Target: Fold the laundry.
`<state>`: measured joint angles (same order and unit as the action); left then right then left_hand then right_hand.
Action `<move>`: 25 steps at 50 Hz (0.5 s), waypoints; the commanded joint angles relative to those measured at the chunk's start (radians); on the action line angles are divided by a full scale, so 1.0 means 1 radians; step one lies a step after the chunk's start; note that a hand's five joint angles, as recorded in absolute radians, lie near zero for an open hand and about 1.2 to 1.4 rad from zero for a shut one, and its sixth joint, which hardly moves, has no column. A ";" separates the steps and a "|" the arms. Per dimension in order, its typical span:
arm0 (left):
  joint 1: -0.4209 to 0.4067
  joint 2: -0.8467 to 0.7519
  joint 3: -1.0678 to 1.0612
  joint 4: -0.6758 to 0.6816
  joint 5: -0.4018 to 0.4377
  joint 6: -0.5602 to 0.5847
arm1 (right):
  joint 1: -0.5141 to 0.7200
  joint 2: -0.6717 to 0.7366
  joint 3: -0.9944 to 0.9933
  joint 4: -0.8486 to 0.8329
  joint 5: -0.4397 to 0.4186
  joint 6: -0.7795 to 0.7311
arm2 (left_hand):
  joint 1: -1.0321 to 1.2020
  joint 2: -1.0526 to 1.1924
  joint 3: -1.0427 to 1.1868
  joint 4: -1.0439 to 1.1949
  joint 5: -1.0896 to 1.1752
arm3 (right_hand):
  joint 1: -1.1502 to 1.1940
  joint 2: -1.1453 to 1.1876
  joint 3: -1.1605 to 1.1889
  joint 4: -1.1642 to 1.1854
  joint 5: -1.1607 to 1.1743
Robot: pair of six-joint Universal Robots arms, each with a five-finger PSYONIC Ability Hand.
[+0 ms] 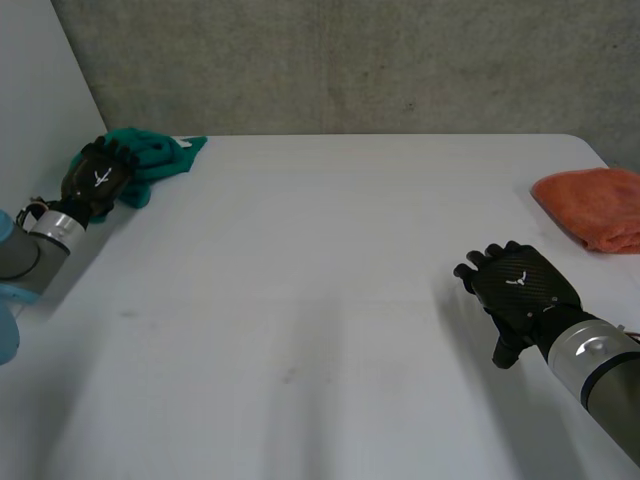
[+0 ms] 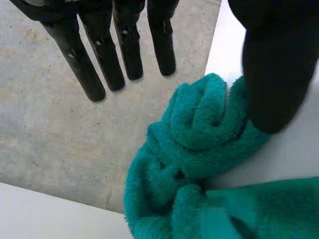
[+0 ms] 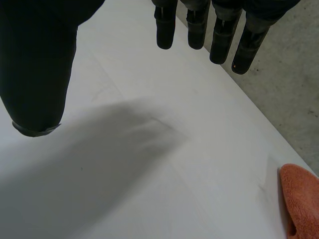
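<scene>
Both sets of fingers uncurled and empty, left hand over the green towel at the bench's far corner, thumb perhaps touching it, right hand apart from the orange towel; reaching step, wants a pinch next.

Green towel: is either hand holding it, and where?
Not held. Left hand: fingers straight, off the green towel, only the thumb touching a bunched fold. Right hand: open above the table.
</scene>
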<state>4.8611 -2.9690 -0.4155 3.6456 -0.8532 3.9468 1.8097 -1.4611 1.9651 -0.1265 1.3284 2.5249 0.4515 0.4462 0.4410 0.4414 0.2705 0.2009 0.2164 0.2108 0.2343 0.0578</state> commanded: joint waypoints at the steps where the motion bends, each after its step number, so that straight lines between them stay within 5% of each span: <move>1: 0.000 -0.002 -0.026 -0.007 -0.020 0.000 | -0.010 0.001 0.000 -0.001 0.000 -0.008 | 0.903 0.908 0.913 0.913 0.909 | -0.026 -0.042 -0.036 -0.060 -0.058; 15: -0.005 0.126 -0.123 -0.015 -0.132 -0.138 | -0.009 0.001 0.000 -0.001 -0.001 -0.009 | 0.945 0.950 0.955 0.955 0.951 | -0.026 -0.042 -0.036 -0.060 -0.058; 25: -0.018 0.255 -0.221 -0.082 -0.153 -0.421 | -0.013 0.001 0.008 -0.002 -0.011 -0.009 | 0.945 0.950 0.955 0.955 0.951 | -0.026 -0.042 -0.036 -0.060 -0.058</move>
<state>4.8551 -2.7964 -0.5776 3.6065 -0.9912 3.7138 1.7991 -1.4603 1.9689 -0.1281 1.3268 2.5157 1.1487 1.1925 1.1883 1.1964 0.9729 0.2009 0.2163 0.2108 0.2343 0.0578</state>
